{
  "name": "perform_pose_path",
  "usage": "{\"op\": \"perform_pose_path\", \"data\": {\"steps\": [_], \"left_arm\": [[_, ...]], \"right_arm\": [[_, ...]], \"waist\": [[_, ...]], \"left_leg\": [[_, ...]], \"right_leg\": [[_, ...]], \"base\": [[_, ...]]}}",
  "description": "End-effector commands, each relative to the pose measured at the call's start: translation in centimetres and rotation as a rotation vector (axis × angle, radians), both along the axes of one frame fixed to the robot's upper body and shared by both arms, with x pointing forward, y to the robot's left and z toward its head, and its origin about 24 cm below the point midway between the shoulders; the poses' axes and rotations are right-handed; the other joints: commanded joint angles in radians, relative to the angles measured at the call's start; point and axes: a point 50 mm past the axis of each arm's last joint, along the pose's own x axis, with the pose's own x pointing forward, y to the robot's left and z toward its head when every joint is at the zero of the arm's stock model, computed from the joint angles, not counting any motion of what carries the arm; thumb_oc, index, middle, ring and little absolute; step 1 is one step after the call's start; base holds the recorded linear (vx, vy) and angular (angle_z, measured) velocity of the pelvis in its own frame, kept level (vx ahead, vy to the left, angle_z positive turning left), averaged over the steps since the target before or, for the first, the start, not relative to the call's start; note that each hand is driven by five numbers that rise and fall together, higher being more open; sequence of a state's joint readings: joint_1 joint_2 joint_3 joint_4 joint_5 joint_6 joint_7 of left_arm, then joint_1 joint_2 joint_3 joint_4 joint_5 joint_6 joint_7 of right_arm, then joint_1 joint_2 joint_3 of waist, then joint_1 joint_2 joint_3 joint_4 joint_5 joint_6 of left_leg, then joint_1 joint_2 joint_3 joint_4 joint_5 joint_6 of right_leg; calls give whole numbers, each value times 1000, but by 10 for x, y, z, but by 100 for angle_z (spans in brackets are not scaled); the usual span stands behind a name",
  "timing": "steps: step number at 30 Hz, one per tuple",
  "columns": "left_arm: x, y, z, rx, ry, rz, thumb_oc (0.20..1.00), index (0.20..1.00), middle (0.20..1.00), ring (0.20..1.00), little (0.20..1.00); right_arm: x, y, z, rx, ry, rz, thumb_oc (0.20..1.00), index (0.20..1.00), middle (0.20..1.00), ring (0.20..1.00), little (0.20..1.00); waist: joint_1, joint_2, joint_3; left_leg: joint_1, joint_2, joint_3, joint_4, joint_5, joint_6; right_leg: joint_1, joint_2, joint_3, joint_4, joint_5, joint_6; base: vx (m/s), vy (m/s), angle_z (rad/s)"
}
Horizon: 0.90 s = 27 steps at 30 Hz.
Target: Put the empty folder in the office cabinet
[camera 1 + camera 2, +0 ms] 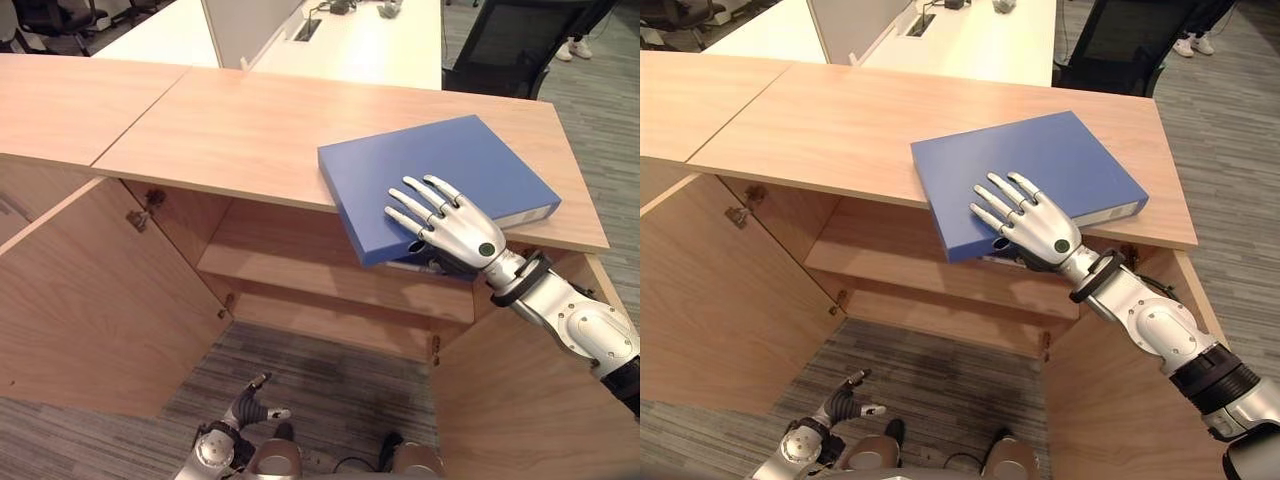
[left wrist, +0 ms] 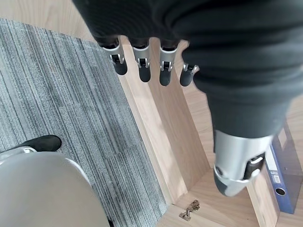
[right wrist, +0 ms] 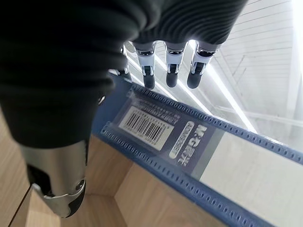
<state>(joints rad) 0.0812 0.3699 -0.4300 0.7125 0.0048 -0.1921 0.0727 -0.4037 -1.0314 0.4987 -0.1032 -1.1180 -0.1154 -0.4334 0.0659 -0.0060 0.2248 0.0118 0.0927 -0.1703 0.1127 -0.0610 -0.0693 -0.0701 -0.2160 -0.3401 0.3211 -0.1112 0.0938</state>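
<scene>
A blue folder (image 1: 440,175) lies flat on the wooden cabinet top (image 1: 250,130), and its near corner sticks out over the front edge. My right hand (image 1: 455,228) hovers just over that overhanging corner with straight fingers spread above the cover. In the right wrist view the fingers (image 3: 170,71) reach over the labelled spine (image 3: 189,146), and the thumb (image 3: 57,189) hangs below it, apart from it. Both cabinet doors stand open below, showing a bare inner shelf (image 1: 300,270). My left hand (image 1: 250,405) hangs low over the carpet with relaxed fingers (image 2: 142,68) and holds nothing.
The left door (image 1: 90,300) swings out far towards me, and the right door (image 1: 520,400) stands under my right arm. White desks (image 1: 360,40) and a black office chair (image 1: 510,50) stand behind the cabinet. A person's shoes (image 1: 572,47) show at the far right.
</scene>
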Motion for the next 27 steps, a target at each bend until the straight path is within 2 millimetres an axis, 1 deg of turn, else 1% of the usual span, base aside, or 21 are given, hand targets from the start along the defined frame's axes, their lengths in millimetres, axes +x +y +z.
{"op": "perform_pose_path", "data": {"steps": [1,12,23,27], "left_arm": [[5,13,11,8,-65,15,1000,1000,1000,1000,1000],[4,15,11,12,-67,28,1000,1000,1000,1000,1000],[0,14,10,15,-65,24,1000,1000,1000,1000,1000],[-1,15,11,12,-68,32,1000,1000,1000,1000,1000]], "right_arm": [[7,-2,16,122,-70,-32,1000,1000,1000,1000,1000],[7,-4,9,171,-51,-59,1000,1000,1000,1000,1000],[9,-8,2,283,-57,-102,1000,1000,1000,1000,1000],[9,-8,-3,342,-42,-118,1000,1000,1000,1000,1000]], "waist": [[24,-20,-39],[22,-17,-37],[23,-10,-40],[24,-8,-40]], "left_leg": [[-47,-9,13,103,-71,-1],[-38,-9,13,110,-79,1],[-31,-12,17,105,-82,4],[-26,-13,19,102,-82,5]], "right_leg": [[91,61,42,13,-93,13],[88,63,51,26,-100,6],[89,65,56,23,-99,5],[87,65,60,24,-97,5]], "base": [[0,0,0],[-1,-1,-1],[1,1,-1],[0,0,0]]}}
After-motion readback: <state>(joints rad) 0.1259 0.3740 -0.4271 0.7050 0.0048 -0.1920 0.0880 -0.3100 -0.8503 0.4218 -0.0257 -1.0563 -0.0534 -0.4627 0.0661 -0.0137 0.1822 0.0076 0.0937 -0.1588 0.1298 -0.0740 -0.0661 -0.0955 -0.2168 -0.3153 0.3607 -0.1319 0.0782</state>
